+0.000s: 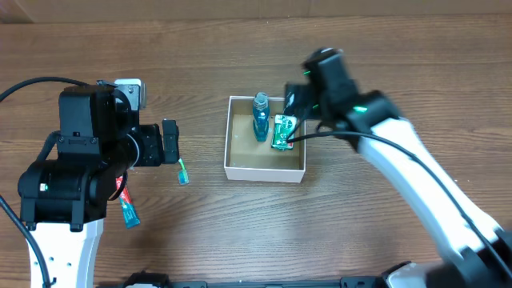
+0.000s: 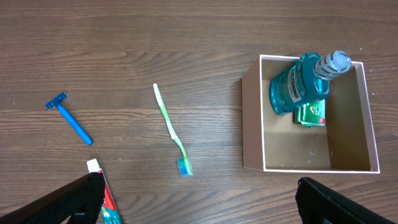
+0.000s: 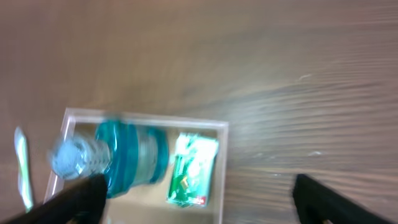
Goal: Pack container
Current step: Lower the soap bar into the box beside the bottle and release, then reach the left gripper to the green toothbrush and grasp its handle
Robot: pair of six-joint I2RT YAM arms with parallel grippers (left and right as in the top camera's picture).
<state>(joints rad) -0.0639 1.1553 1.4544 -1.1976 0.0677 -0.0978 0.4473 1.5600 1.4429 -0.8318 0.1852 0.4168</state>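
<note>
The container [image 1: 254, 158], a white-walled square box with a brown inside, sits at the table's middle. A blue mouthwash bottle [image 1: 261, 118] and a green packet [image 1: 282, 133] lie in its far part. My right gripper [image 1: 294, 101] hovers open and empty over the container's far right corner. The right wrist view shows the bottle [image 3: 127, 155], the packet [image 3: 191, 168] and the container's rim [image 3: 149, 117] below the open jaws [image 3: 198, 186]. My left gripper [image 1: 170, 142] is open and empty, left of the container [image 2: 292, 149]. The left wrist view also shows the bottle [image 2: 297, 87] and the packet [image 2: 310, 114].
A green toothbrush [image 2: 170, 127] lies on the table between my left gripper [image 2: 199, 186] and the container; it also shows in the overhead view [image 1: 182, 172]. A red and teal toothpaste tube [image 1: 126, 206] lies by my left arm. A blue razor [image 2: 69, 118] lies further left.
</note>
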